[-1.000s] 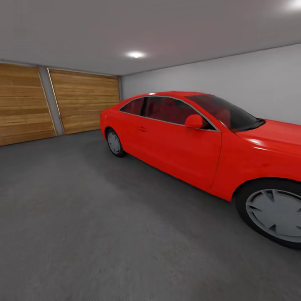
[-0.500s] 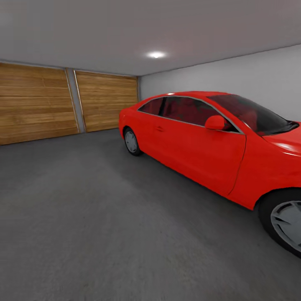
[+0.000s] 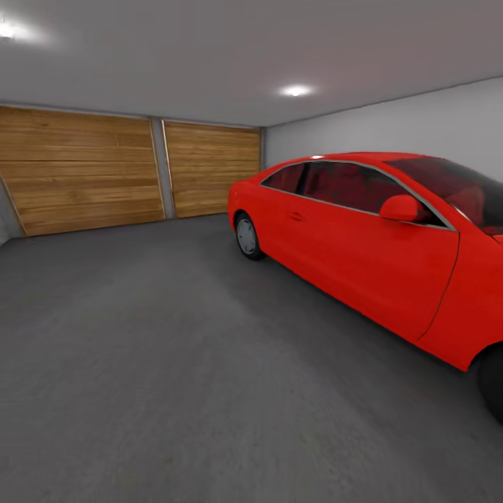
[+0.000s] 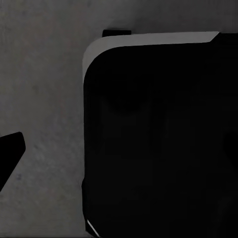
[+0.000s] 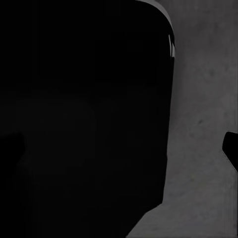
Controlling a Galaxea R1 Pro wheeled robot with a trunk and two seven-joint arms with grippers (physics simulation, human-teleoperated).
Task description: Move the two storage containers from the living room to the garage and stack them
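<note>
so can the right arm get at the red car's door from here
Probably not. In the head view the red car stands off to the right across open floor, and the right wrist view looks down on concrete beside a dark body, not at the car.

The red car (image 3: 363,244) is cut off by the head view's right edge: its front end is out of frame and only a sliver of the front wheel (image 3: 493,381) shows. In both wrist views a dark rounded body (image 4: 158,139) hides most of the floor (image 4: 44,89) beneath it, too dark to identify.

A garage: red car (image 3: 377,237), wooden doors (image 3: 133,168), concrete floor (image 3: 154,363).
</note>
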